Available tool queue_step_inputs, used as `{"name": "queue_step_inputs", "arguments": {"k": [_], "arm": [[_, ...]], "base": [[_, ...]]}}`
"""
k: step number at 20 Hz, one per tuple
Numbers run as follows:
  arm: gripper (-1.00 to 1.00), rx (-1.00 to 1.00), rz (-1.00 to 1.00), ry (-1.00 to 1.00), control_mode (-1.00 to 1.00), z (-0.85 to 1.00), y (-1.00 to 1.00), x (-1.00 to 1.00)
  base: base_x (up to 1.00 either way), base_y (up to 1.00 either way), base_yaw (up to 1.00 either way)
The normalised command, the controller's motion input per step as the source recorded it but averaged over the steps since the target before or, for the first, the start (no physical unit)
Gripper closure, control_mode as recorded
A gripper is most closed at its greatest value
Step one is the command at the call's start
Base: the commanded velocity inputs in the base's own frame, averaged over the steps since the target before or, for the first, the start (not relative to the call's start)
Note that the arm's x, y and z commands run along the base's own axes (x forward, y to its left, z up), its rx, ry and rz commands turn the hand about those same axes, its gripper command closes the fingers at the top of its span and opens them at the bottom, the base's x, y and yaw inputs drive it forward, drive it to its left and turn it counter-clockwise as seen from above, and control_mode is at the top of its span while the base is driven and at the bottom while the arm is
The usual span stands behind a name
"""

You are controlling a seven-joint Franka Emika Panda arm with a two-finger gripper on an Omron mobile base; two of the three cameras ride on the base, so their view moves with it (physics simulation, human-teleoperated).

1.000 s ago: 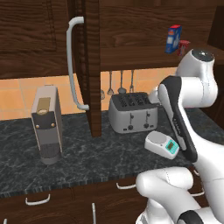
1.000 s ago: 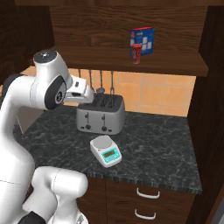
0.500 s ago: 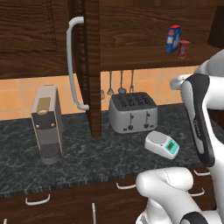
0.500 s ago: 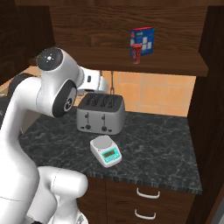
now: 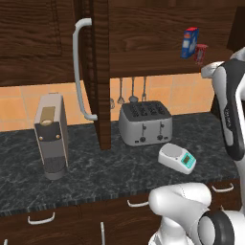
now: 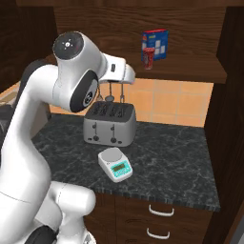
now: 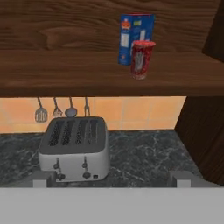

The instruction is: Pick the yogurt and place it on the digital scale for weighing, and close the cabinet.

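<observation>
Standing on the open cabinet (image 6: 209,71) shelf near its front edge, the yogurt (image 7: 141,59) stands a little in front of the blue box (image 7: 135,38). Digital scale (image 6: 115,164) sits close to the counter's (image 6: 176,162) front edge, just in front of the toaster (image 6: 109,124); bare counter lies to its right. Cabinet door (image 5: 98,72) hangs open edge-on, projecting over the counter. Gripper sticks out past the wrist in the right base view; it is open. Versus 0.5 s ago, the arm has swung further right and higher.
</observation>
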Motion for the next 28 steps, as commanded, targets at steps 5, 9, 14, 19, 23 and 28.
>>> {"name": "queue_step_inputs", "arguments": {"k": [5, 9, 14, 19, 23, 28], "arm": [[-1.00, 0.00, -0.07, -0.08, -1.00, 0.25, -0.33, 0.47], [-1.00, 0.00, -0.03, -0.05, -1.00, 0.00, -0.26, 0.49], [-1.00, 0.00, 0.00, -0.01, -1.00, 0.00, -0.23, 0.71], [-1.00, -0.04, 0.00, -0.16, -1.00, 0.00, -0.06, 0.35], [-1.00, 0.00, 0.00, -0.05, -1.00, 0.00, -0.04, 0.30], [-1.00, 0.00, 0.00, 0.00, -1.00, 0.00, -0.07, 0.28]], "base": [[0.00, 0.00, 0.00], [0.00, 0.00, 0.00], [0.00, 0.00, 0.00], [0.00, 0.00, 0.00], [0.00, 0.00, 0.00], [0.00, 0.00, 0.00]]}}
